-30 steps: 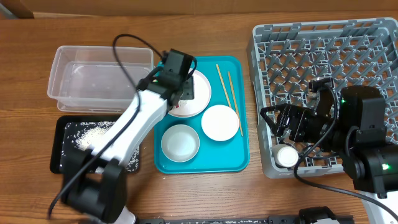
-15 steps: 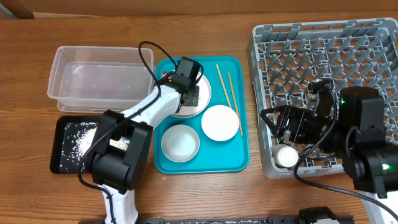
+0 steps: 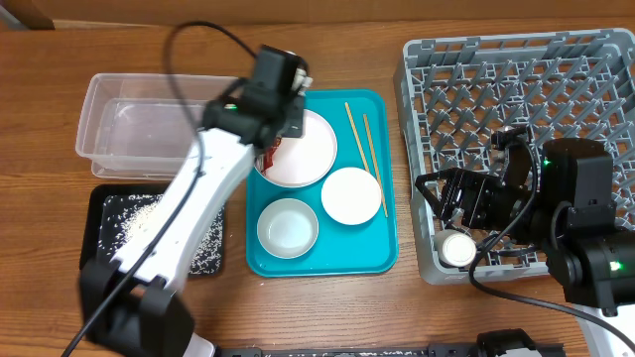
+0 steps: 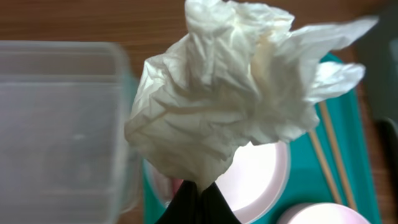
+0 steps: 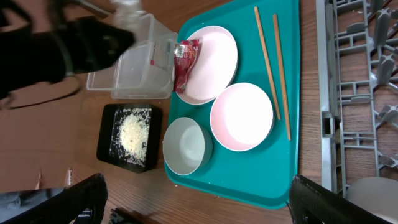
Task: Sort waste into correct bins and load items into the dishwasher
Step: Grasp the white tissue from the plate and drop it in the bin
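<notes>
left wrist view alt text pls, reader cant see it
A crumpled white tissue wad fills the frame, pinched from below by the black left claw. Behind: a clear plastic tub at left, a round white plate on a teal tray.

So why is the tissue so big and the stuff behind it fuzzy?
Left wrist view: the tissue sits right at the lens, so the clear tub and plate behind blur. Right wrist view: the tray sharp, the left arm a dark smear.
</notes>
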Robot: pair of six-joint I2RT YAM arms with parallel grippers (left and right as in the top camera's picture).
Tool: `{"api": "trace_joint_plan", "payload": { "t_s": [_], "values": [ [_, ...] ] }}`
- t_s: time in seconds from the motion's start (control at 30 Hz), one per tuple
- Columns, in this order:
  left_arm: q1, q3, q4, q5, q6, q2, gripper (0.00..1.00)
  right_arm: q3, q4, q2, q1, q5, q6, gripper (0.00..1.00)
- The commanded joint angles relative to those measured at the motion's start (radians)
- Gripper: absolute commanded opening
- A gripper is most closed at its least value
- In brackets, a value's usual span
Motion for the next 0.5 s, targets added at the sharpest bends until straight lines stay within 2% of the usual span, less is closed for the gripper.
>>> {"api": "trace_joint_plan", "payload": {
  "t_s": [0.0, 0.1, 0.17, 0.23, 0.27, 0.37, 0.47],
  "values": [
    [0.110, -0.003, -0.061, -0.103, -0.068, 0.016, 0.04, 0.013, 0.006, -0.004, -0.002, 0.002, -0.007, 0.95],
    [0.198, -0.010, -0.100, -0.090, -0.101, 0.050, 0.04, 0.013, 0.006, -0.004, -0.002, 0.002, -0.007, 0.95],
    [0.239, -0.010, -0.091, -0.009, -0.093, 0.072, 0.22, 0.013, 0.005, -0.004, -0.002, 0.002, -0.007, 0.95],
    [0.261, -0.006, -0.074, 0.129, -0.018, 0.075, 0.31, 0.013, 0.006, -0.004, -0.002, 0.002, -0.007, 0.95],
    [0.261, 0.008, -0.079, 0.175, 0.000, 0.071, 0.43, 0.013, 0.006, -0.004, -0.002, 0.002, -0.007, 0.95],
    [0.232, 0.055, -0.106, 0.198, 0.009, 0.066, 0.47, 0.013, 0.006, -0.004, -0.002, 0.002, -0.007, 0.95],
    [0.152, 0.080, -0.112, 0.193, 0.045, 0.066, 0.58, 0.013, 0.006, -0.004, -0.002, 0.002, -0.007, 0.95]
  ]
}}
